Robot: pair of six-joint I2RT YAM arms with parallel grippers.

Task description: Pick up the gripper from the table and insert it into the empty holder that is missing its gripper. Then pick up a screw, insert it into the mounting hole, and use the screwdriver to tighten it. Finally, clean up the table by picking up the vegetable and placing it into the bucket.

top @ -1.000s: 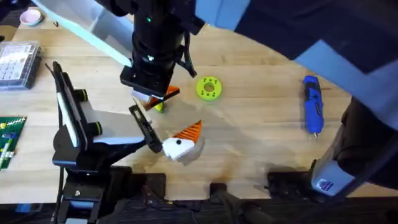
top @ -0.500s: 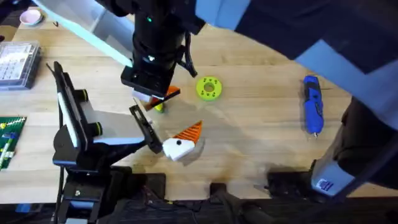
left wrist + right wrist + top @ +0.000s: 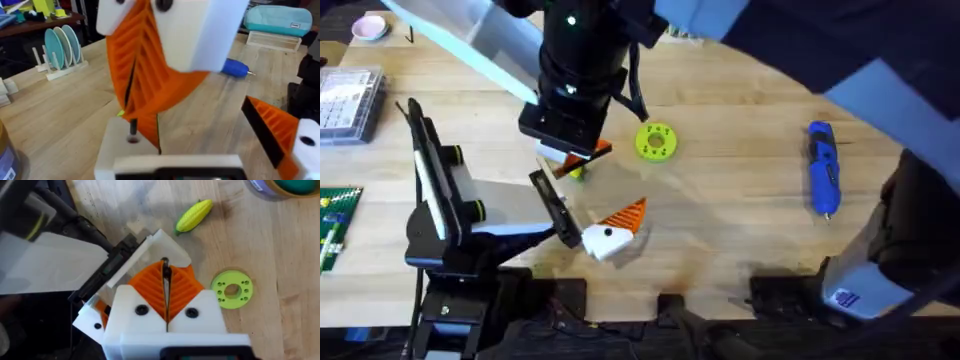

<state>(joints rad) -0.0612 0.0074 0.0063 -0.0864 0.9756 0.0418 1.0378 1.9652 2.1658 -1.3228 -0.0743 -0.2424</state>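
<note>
A pale wooden desk with visible grain lies under even light. At its far edge, a dish rack holds blue plates near a dark side table.

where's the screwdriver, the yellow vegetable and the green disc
screwdriver (image 3: 823, 168), overhead view, middle of its blue body
yellow vegetable (image 3: 194, 215), right wrist view, middle of the yellow part
green disc (image 3: 232, 289), right wrist view, flat face beside its centre hole

The right end effector hides most of the vegetable overhead; the bucket is cut off.
</note>
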